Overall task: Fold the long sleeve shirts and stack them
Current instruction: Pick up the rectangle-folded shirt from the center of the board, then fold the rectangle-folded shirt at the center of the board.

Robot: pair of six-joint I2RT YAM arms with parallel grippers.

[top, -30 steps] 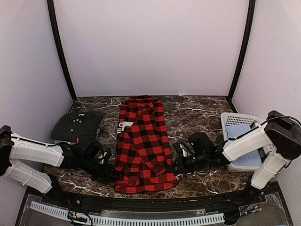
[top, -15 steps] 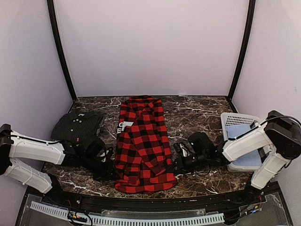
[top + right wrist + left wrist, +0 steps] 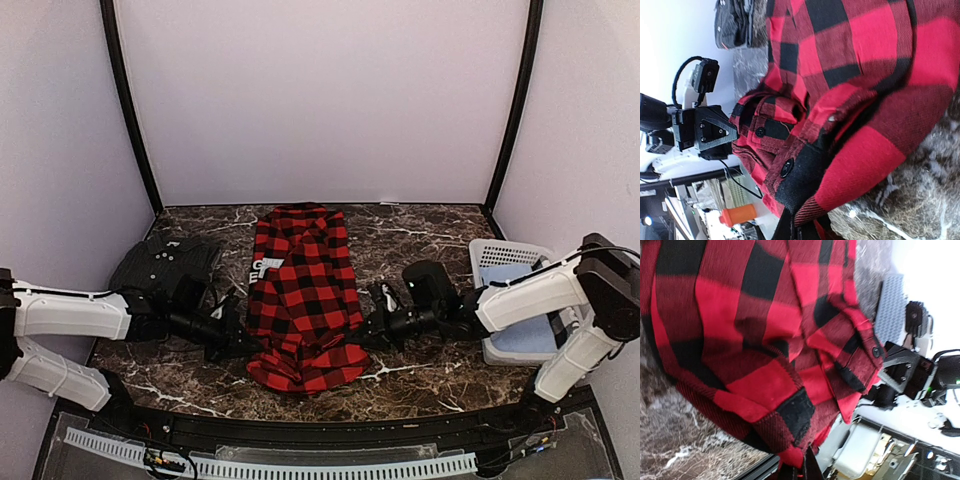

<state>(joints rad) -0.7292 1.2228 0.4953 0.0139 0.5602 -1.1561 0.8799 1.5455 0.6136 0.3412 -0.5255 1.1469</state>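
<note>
The left gripper (image 3: 243, 345) has pinched shut on the red checked shirt (image 3: 300, 290); the right gripper (image 3: 364, 336) pinches it too, hem lifted. A dark shirt (image 3: 165, 262) sits at ten o'clock, a basket (image 3: 505, 252) at three.

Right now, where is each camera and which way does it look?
Top: above and behind the robot, looking down at the table; left gripper and right gripper shut on the flannel shirt.
Left wrist: low, facing right across the shirt; own fingers at bottom.
Right wrist: low, facing left; own fingers at bottom.
Shared: both wrist views show the pinched hem and the other gripper.
</note>
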